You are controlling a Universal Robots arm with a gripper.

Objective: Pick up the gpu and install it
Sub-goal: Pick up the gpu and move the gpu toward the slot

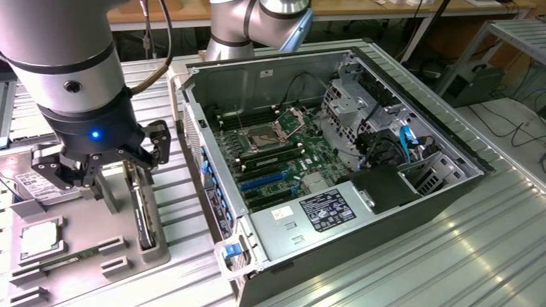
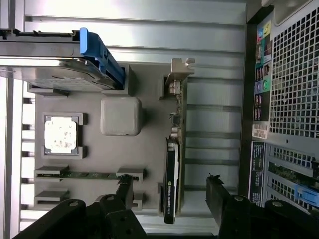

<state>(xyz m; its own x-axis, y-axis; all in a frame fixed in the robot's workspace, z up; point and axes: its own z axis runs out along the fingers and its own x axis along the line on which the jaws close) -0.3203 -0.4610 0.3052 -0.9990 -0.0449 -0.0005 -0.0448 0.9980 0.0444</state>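
The arm [image 1: 68, 70] points straight down over the tray [image 1: 166, 256] at the exterior view's left, wrist vertical; the gripper [image 1: 126, 176] hangs wide open, holding nothing, its fingers [image 2: 124, 191] flanking the gpu [image 2: 172, 179] without touching it; the gpu stands on edge in the tray's slot, just left of the open case [image 1: 401, 121].

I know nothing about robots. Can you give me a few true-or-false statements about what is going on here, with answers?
1. The gpu stands on edge in the gray tray. True.
2. The gripper is clamped on the gpu. False: its fingers are open, one on each side of the card.
3. The computer case lies open, its motherboard showing. True.
4. The gpu is already plugged into the motherboard. False: it sits in the tray, outside the case.
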